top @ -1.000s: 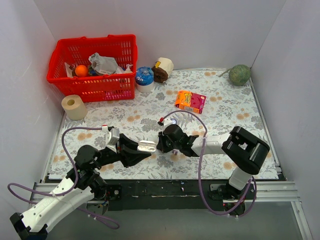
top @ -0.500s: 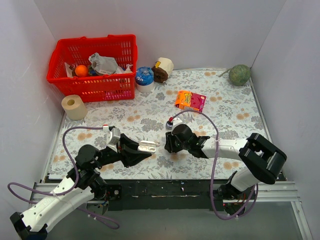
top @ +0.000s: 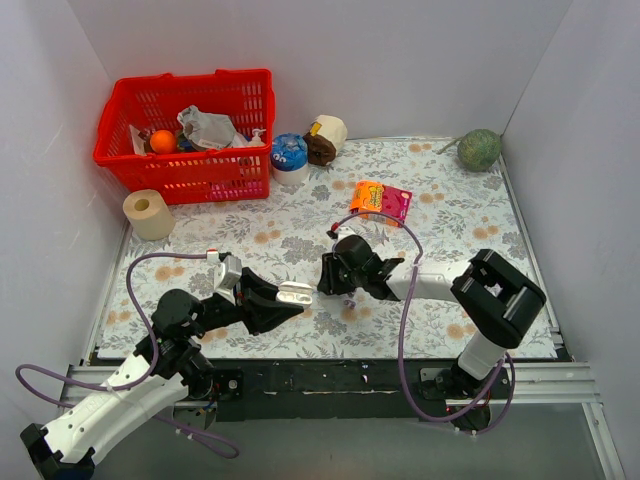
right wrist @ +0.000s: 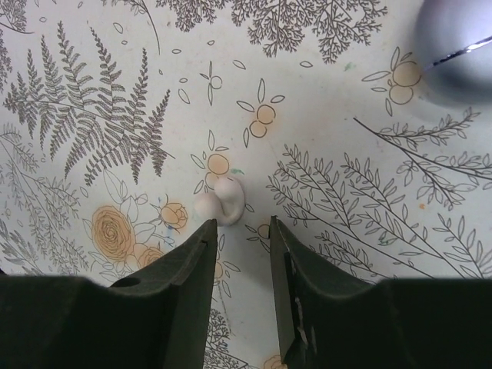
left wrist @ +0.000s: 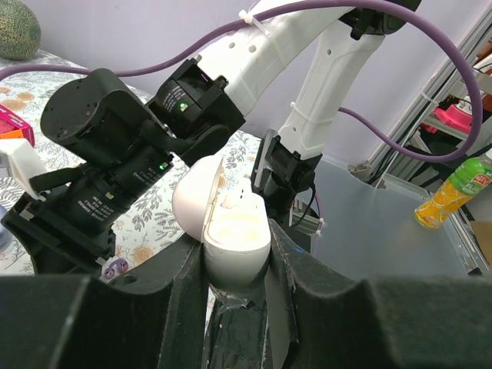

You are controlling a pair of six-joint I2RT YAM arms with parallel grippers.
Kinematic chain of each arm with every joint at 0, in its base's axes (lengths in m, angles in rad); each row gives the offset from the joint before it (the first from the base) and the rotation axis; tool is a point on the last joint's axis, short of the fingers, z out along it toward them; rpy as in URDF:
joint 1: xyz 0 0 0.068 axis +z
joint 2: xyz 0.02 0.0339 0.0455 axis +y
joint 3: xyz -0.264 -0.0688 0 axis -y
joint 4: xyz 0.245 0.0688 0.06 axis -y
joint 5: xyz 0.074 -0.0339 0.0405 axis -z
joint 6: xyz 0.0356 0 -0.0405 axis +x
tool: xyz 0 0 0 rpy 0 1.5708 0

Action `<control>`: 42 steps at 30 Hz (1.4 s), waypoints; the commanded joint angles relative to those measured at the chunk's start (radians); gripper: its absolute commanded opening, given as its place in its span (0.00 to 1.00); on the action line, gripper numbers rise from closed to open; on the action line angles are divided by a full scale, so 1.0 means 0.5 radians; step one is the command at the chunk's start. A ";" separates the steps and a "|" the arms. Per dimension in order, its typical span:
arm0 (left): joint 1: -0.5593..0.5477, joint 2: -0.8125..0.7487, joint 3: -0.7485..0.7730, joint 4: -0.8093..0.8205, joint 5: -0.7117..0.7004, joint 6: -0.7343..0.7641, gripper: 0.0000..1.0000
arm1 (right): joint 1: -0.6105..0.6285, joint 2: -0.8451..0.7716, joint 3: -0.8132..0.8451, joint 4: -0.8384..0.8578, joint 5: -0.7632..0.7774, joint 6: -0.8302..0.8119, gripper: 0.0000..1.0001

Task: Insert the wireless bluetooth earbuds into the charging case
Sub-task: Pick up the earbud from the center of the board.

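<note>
Down at the middle of the floral-print tabletop (top: 470, 215), swung out to the right from the open white plastic charging case (left wrist: 231, 231) a second ago, and now tucked back in with the right gripper (right wrist: 241, 231) tilted down at a slant. With jaws parted, carrying nothing. Lined up just short of a tiny white plastic earbud (right wrist: 221, 204) lying loose on the print, right ahead of the tips and not touched. Reads as a fresh pickup about to start.

Meanwhile, no shift from the left gripper (left wrist: 234, 265): clamped on the case, lid flipped up, with what looks like one white bud already seated inside. Spot a small purple earbud (left wrist: 115, 267) on the tabletop nearby, waiting its turn.

Nothing between tips and bud. Farther back and well apart: red plastic basket (top: 185, 80), beige paper roll (top: 148, 213), orange snack packet (top: 381, 201), green round melon (top: 480, 150). Worth watching the raised lid, turned toward the right arm.
</note>
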 commanded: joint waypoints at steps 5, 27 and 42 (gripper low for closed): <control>0.002 -0.029 -0.013 0.028 0.009 0.012 0.00 | 0.002 0.114 0.124 -0.046 -0.036 0.074 0.42; 0.002 -0.023 -0.019 0.024 0.015 0.006 0.00 | 0.002 0.121 0.085 -0.015 -0.104 0.031 0.06; 0.002 0.238 0.075 0.070 -0.132 0.180 0.00 | 0.085 -1.075 0.473 -1.415 -0.005 -0.950 0.01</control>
